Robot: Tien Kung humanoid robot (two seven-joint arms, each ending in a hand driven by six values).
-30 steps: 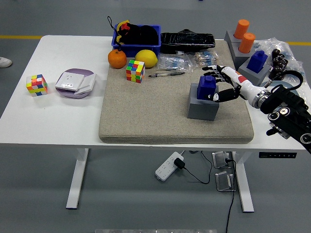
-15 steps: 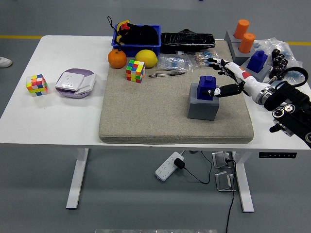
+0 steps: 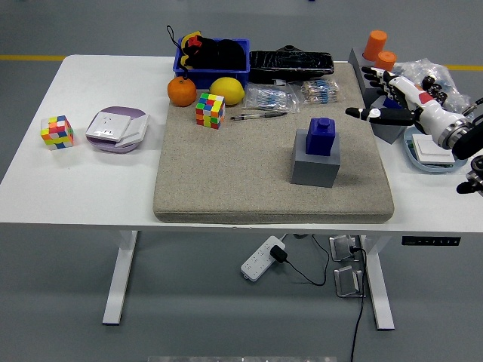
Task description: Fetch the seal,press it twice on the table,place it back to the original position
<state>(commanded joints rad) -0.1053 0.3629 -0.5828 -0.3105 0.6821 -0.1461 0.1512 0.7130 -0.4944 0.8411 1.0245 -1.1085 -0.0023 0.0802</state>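
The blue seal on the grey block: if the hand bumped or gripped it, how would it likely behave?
The blue seal looks like a rigid, blocky piece, so it probably would not flex. It stands upright on the grey block, so a side bump might tip it off. The knob on top likely offers a grip. The right hand is open, off to its right.

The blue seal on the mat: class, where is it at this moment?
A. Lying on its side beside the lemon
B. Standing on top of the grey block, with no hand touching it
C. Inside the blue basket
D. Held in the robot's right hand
B: the blue seal stands upright on the grey block, while the right hand, fingers spread, is off to its right and apart from it.
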